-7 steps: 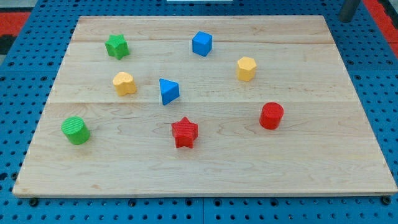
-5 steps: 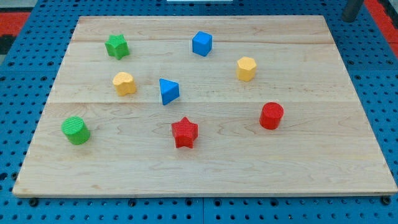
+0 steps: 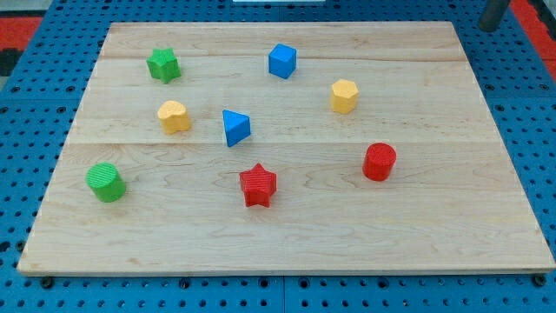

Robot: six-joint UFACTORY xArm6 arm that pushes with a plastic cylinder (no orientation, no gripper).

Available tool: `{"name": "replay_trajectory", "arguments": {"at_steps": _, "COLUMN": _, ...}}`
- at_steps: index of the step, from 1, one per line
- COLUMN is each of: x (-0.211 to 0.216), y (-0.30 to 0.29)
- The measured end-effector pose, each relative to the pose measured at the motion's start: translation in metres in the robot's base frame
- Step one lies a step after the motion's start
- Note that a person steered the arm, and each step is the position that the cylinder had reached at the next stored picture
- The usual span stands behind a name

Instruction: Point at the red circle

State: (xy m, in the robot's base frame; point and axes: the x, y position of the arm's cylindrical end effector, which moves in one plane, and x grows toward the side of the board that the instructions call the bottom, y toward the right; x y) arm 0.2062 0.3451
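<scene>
The red circle [image 3: 380, 162] stands on the wooden board [image 3: 287, 243] at the view's right of centre. My rod shows only at the view's top right corner, off the board, and my tip [image 3: 489, 27] is far above and to the right of the red circle, touching no block.
A red star [image 3: 258, 185] lies left of the red circle. A yellow hexagon [image 3: 344, 96], blue cube [image 3: 281, 61], blue triangle [image 3: 234, 128], yellow block [image 3: 174, 116], green star [image 3: 163, 65] and green cylinder [image 3: 105, 183] are spread over the board. Blue pegboard surrounds it.
My rod has shifted slightly right at the top right corner. No block has moved.
</scene>
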Motion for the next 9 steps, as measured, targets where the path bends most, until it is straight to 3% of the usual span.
{"name": "replay_trajectory", "arguments": {"at_steps": 3, "x": 0.004, "y": 0.0}}
{"name": "replay_trajectory", "arguments": {"at_steps": 4, "x": 0.062, "y": -0.013}}
{"name": "replay_trajectory", "arguments": {"at_steps": 5, "x": 0.116, "y": -0.083}}
{"name": "replay_trajectory", "arguments": {"at_steps": 6, "x": 0.109, "y": -0.17}}
{"name": "replay_trajectory", "arguments": {"at_steps": 7, "x": 0.126, "y": -0.141}}
{"name": "replay_trajectory", "arguments": {"at_steps": 8, "x": 0.209, "y": -0.1}}
{"name": "replay_trajectory", "arguments": {"at_steps": 9, "x": 0.301, "y": -0.108}}
